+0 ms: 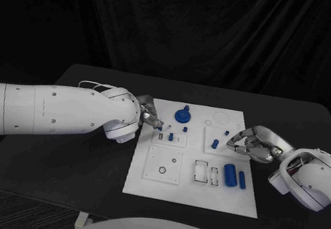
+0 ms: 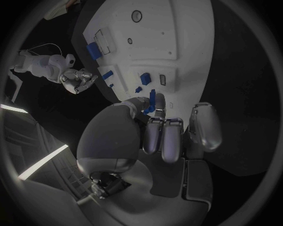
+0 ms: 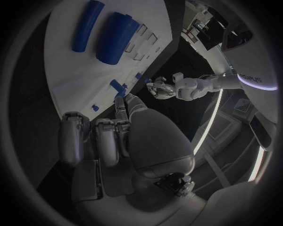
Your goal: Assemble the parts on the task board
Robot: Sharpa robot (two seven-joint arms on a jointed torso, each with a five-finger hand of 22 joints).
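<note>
The white task board (image 1: 192, 182) lies in the middle of the black table. My left hand (image 1: 149, 115) hovers over its far left corner. There it pinches a thin blue peg (image 2: 152, 99) between thumb and fingers, just above a small raised block (image 2: 167, 77) of the board. My right hand (image 1: 252, 143) sits at the board's right edge with its fingers curled in and nothing visible in them. Its thumb tip points toward a short blue peg (image 3: 116, 86) standing in the board. A round blue part with a stem (image 1: 182, 116) stands near the far edge.
Two blue cylinders (image 1: 230, 175) (image 1: 242, 179) lie side by side on the board's right half, beside empty rectangular slots (image 1: 200, 171). A small blue block (image 2: 144, 78) stands near my left hand. Bare black table (image 1: 70, 164) surrounds the board.
</note>
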